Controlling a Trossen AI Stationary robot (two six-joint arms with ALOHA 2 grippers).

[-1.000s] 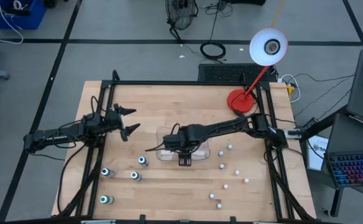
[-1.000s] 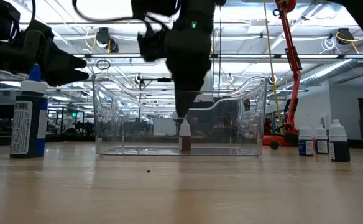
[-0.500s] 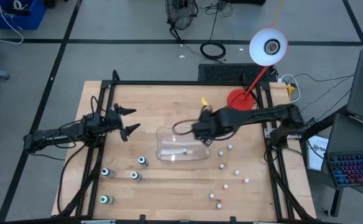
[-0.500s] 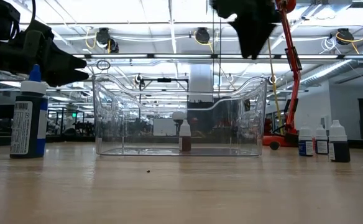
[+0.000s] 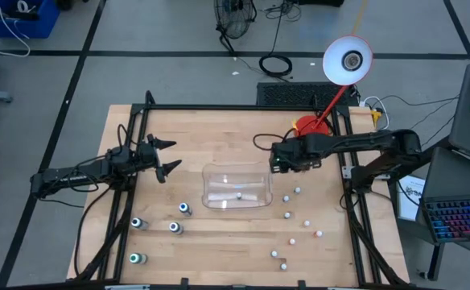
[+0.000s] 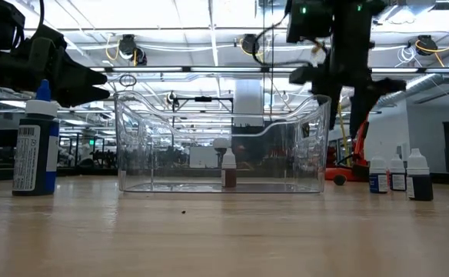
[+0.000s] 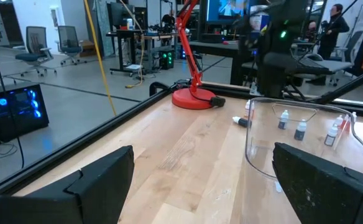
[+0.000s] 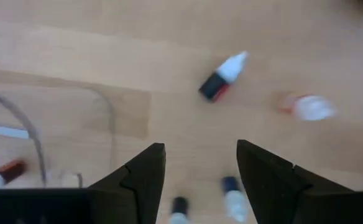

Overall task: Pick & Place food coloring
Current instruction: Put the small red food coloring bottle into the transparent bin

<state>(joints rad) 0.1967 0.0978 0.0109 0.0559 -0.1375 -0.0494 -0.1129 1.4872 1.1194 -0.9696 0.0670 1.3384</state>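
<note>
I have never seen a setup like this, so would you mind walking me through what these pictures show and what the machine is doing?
This is a two-armed robot at a wooden table. One picture looks straight down on it, one looks level across the tabletop, and two come from cameras on the arms' wrists.

In the middle stands a clear plastic tray with one small food coloring bottle in it. More tiny bottles stand on the table to the tray's right, and a few bottles with blue or green tops to its left. A red desk lamp stands at the far edge.

The right gripper hangs above the table beside the tray's far right corner, open and holding nothing. The left gripper waits open at the left.
</note>
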